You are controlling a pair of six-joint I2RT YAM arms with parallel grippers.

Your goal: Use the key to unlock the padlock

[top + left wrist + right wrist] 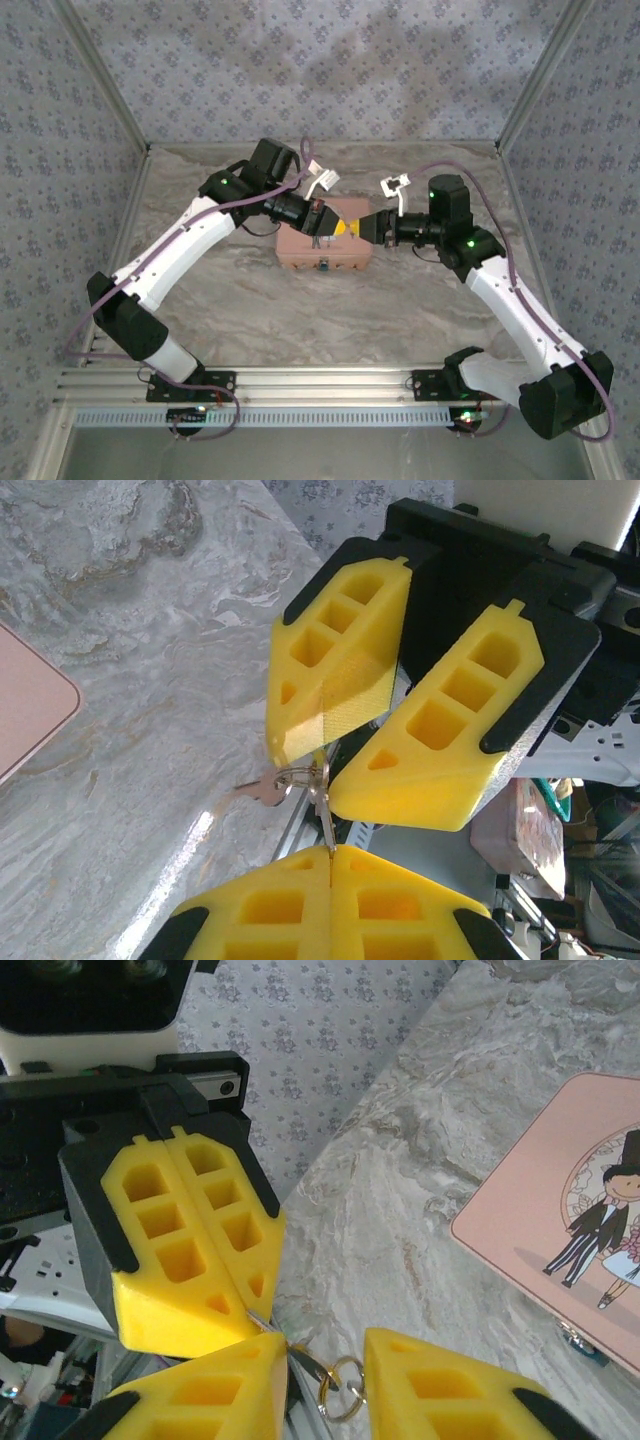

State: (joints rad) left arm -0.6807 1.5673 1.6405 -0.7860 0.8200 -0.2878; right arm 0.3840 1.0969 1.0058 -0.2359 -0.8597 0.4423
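While the key [326,825] is pinched, seemingly by its blade end, between the fully shut pads [270,910] of the left tool [330,852], the right tool [328,1345] is set partway open, with a clear gap between its fingertips and the ring [345,1388] lying in that gap; whether either fingertip touches the ring cannot be told. Both tools are held above the pink tin [300,243]. The padlock [325,265] is seen at the tin's near front wall, below the tools and not yet reached by the key. The step in hand is judged to be a handover. It would be done well if the right tool were closed squarely on the flat head of the key rather than on the loose ring, the blade being left free and in line with the fingers, and if the left grip were released only once the new grip is firm. A second key [262,792], duller and brownish, dangles from the ring and should be kept clear of the jaws. Materials noted: pads are yellow moulded wedges with square and triangular pockets on black backing; key is a slim, bright metal sliver; ring is thin wire; surface [250,310] is glossy grey marbling; tin has rounded corners and a printed cartoon couple.
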